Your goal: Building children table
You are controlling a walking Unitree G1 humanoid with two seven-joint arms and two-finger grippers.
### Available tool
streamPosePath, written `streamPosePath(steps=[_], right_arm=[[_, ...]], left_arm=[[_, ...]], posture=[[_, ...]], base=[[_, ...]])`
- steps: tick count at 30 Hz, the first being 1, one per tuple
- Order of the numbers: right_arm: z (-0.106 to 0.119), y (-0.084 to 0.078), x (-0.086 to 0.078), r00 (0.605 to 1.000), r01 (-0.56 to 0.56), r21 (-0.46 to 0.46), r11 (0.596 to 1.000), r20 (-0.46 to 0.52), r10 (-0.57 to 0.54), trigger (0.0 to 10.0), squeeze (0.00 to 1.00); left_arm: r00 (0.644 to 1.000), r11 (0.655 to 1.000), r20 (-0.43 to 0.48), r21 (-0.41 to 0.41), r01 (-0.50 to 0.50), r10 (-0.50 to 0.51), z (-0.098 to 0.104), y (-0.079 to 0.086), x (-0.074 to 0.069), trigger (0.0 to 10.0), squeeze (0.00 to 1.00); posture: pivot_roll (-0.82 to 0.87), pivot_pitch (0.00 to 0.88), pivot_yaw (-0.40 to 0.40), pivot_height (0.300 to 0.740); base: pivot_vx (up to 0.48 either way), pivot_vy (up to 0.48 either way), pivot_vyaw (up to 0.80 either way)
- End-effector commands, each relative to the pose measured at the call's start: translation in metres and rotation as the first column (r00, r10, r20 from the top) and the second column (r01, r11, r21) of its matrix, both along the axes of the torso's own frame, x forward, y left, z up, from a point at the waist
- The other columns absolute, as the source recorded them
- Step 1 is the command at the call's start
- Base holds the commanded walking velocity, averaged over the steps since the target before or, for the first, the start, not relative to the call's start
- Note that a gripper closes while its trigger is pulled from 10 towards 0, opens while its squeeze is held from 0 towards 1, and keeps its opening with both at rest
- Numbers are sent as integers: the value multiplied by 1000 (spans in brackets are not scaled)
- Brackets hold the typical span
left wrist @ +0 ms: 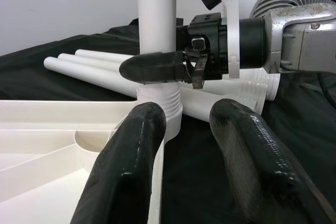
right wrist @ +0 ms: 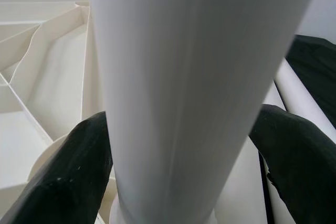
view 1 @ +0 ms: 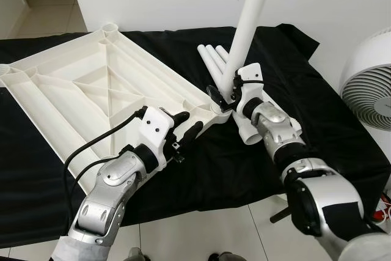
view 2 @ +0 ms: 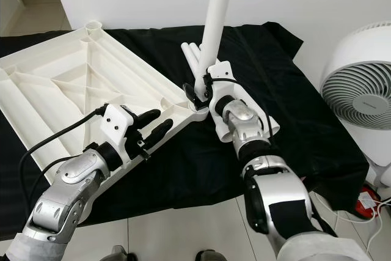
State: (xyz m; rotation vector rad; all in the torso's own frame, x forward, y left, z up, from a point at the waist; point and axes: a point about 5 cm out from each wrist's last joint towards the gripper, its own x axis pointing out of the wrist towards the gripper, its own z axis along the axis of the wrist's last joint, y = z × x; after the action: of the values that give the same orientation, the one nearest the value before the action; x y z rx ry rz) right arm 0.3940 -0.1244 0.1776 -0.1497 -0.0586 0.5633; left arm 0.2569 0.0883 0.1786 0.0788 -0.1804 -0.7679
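a smooth white table leg (view 1: pixel 247 22) is being held upright, its long axis near vertical, threaded foot seated in the corner socket of the ribbed tabletop (view 1: pixel 91 84) by the right gripper (view 1: pixel 223 93). the left gripper (view 1: pixel 186 136) is being kept apart, empty, beside that corner.

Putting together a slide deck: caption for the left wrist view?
Right gripper clamps upright white leg in tabletop's corner socket; left gripper open nearby.
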Motion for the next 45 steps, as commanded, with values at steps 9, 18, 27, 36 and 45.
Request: streamPosePath(steps=[9, 18, 27, 36, 45], right_arm=[[-3, -3, -1, 996, -82, -64, 995, -34, 80, 10000, 0], [-1, -2, -1, 990, -139, -124, 983, -29, 136, 10000, 0], [1, -5, 0, 991, -134, -139, 981, -27, 131, 4863, 0], [-2, -11, 1, 995, -95, -153, 984, -41, 90, 0, 0], [-6, -13, 2, 997, -56, -142, 988, -58, 49, 10000, 0]], left_arm=[[1000, 1000, 10, 6, 7, -7, 3, -4, 1, 10000, 0], [999, 999, -13, 16, 44, -44, -1, -11, -2, 10000, 0], [999, 999, -26, 20, 46, -46, -4, -13, -3, 10000, 0], [999, 999, -27, 19, 47, -46, -4, -14, -3, 10000, 0], [999, 999, -27, 20, 45, -44, -4, -14, -3, 10000, 0]], posture=[[-23, 64, 2, 740], [-23, 60, 5, 740], [-23, 60, 3, 740], [-25, 62, 4, 740], [-26, 65, 2, 740]], base=[[0, 0, 0], [0, 0, 0], [0, 0, 0], [0, 0, 0], [0, 0, 0]])
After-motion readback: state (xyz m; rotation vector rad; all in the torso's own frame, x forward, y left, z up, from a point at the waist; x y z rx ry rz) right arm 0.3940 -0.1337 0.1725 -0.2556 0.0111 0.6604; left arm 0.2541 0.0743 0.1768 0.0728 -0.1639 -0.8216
